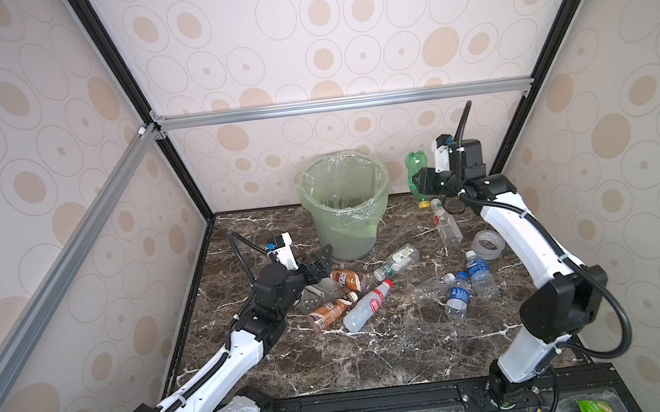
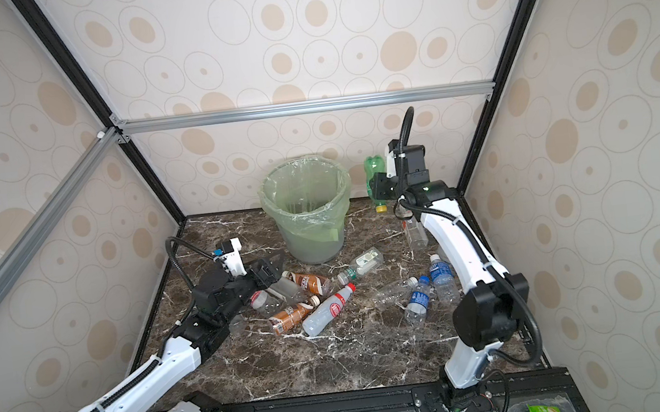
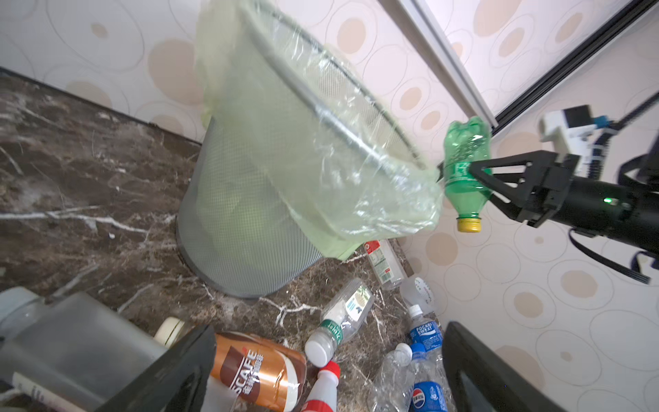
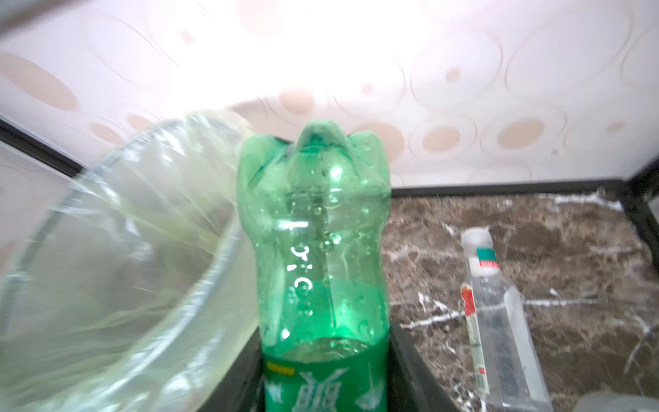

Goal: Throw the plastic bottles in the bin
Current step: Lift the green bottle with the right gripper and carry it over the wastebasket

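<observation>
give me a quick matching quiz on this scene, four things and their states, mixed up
1 green bottle
2 left gripper
3 roll of tape
4 bin

a open, holding nothing
b resting on the table
c held cap down in the right gripper
d standing upright on its base

Pairs: 1-c, 2-a, 3-b, 4-d

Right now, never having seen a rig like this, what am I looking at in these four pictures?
Two robot arms with pincer grippers work at a marble table. Two pictures look down from overhead; the other two come from a camera on each wrist. Loose plastic bottles and a tape roll lie on the table near a bag-lined bin. The right gripper is shut on a green bottle, cap down, beside the bin's rim. The left gripper hangs open near a brown-labelled bottle, holding nothing.
</observation>
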Controlling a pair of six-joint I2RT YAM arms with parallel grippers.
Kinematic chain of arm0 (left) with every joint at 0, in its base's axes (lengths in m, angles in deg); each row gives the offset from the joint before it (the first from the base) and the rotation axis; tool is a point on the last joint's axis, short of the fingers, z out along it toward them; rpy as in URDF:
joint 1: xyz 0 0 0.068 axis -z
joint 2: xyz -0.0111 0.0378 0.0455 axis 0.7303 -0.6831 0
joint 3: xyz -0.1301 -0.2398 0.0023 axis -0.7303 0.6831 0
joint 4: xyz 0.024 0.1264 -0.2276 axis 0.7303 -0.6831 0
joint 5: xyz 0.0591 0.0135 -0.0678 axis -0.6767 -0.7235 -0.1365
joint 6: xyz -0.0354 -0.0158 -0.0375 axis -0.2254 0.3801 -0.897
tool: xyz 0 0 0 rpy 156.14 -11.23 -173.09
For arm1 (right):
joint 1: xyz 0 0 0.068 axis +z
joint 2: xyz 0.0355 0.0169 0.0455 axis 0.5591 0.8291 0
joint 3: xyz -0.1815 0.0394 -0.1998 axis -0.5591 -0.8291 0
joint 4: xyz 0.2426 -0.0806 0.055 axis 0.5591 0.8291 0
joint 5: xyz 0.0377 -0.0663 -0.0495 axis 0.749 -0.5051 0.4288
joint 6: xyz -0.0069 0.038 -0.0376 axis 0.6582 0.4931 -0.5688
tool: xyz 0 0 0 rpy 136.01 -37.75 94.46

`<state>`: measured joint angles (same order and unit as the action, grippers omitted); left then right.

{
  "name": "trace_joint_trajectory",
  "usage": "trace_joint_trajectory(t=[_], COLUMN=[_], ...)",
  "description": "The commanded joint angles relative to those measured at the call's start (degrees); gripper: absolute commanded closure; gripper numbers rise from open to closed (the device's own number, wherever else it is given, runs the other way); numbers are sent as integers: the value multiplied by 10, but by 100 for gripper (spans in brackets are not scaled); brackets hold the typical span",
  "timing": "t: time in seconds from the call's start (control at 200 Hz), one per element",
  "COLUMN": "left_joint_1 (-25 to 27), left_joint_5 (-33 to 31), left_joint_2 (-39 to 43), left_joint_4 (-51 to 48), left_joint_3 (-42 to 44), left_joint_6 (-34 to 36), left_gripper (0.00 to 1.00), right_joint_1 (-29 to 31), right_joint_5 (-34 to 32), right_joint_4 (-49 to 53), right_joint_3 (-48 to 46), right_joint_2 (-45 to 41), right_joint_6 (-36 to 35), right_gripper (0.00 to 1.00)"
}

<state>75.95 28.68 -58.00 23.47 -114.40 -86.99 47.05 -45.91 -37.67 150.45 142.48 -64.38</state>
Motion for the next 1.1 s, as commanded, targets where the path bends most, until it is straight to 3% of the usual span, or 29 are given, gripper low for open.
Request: trace_joint_trajectory(t=[0.0, 0.195, 0.34, 0.485, 0.64, 0.765, 0.875, 1.005, 1.095], left_joint_1=[6, 6, 6, 5, 5, 6, 6, 7, 5], left_joint_5=[-38, -54, -52, -60, -66, -78, -96, -111, -121], left_joint_2=[15, 40, 51, 58, 63, 75, 91, 104, 111], left_joint_4=[-49, -47, -42, -52, -75, -99, -111, -124, -126], left_joint_3=[-44, -41, -31, -26, -22, -18, -10, -4, 2], left_joint_6=[35, 39, 30, 30, 25, 25, 31, 34, 31], left_gripper=[1, 1, 1, 1, 1, 1, 1, 1, 1], right_joint_1=[26, 54, 65, 79, 113, 123, 152, 160, 161], right_joint_5=[-29, -66, -78, -59, -51, 3, -54, -60, -59], right_joint_4=[-117, -280, -307, -262, -97, 56, 36, 29, 50], right_joint_3=[-44, -105, -87, -27, 122, 285, 281, 285, 309], right_joint_2=[-78, -178, -181, -110, 66, 193, 179, 155, 160], right_joint_6=[5, 13, 25, 48, 38, 33, -4, -14, -18], right_gripper=[62, 62, 62, 62, 60, 36, 15, 3, 0])
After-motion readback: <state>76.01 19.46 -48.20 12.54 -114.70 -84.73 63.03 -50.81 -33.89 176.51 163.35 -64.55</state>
